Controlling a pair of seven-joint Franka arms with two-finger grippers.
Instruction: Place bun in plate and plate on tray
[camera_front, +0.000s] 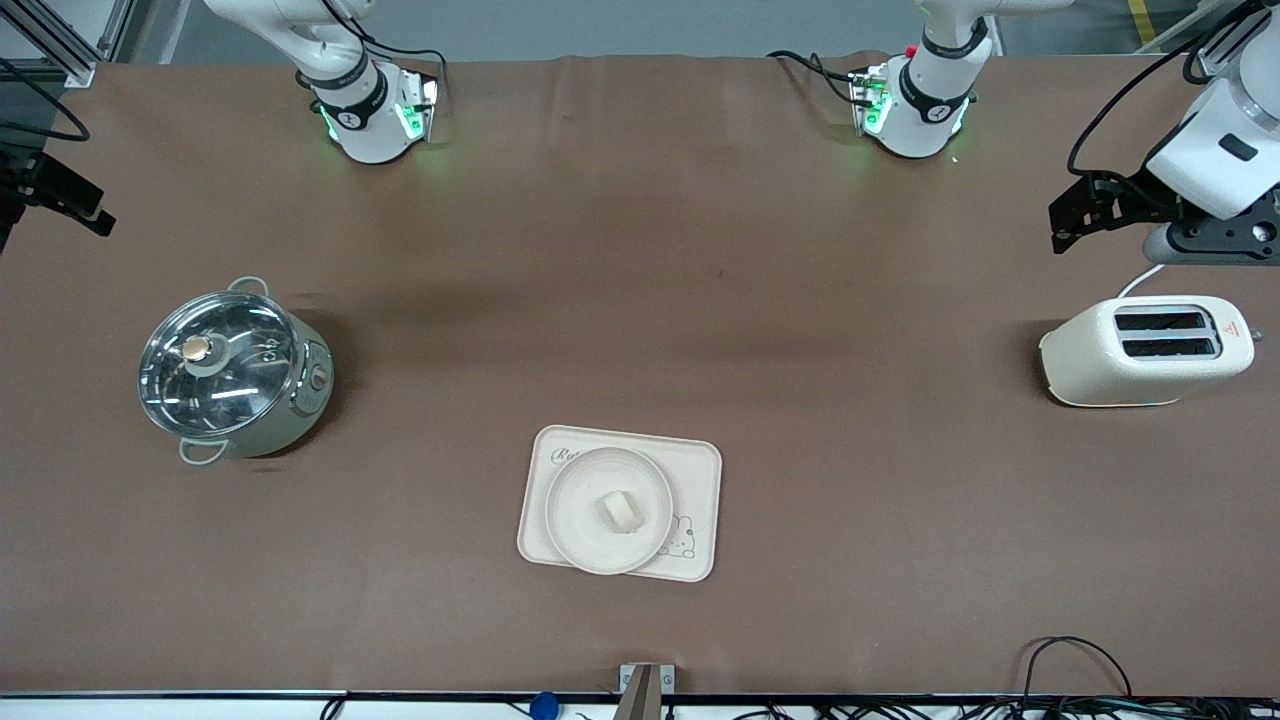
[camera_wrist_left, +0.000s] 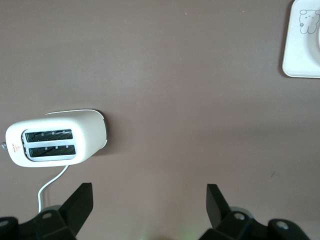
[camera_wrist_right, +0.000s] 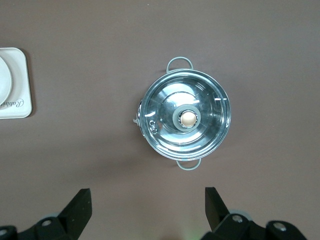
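Observation:
The bun (camera_front: 620, 510) lies in the middle of the round plate (camera_front: 570, 500). The plate sits on the rectangular tray (camera_front: 697, 468), which lies near the front camera's edge of the table. A corner of the tray with the rabbit drawing shows in the left wrist view (camera_wrist_left: 295, 55). Its "Rabbit" end shows in the right wrist view (camera_wrist_right: 22, 80). My left gripper (camera_front: 1085, 212) hangs open and empty above the table beside the toaster; its jaws (camera_wrist_left: 149, 192) stand wide apart. My right gripper (camera_front: 65, 198) is open and empty over the right arm's end of the table, its jaws (camera_wrist_right: 147, 196) wide apart.
A cream toaster (camera_front: 1145, 350) with a white cord stands at the left arm's end, seen also in the left wrist view (camera_wrist_left: 55, 145). A steel pot with a glass lid (camera_front: 235, 375) stands at the right arm's end, seen also in the right wrist view (camera_wrist_right: 186, 117).

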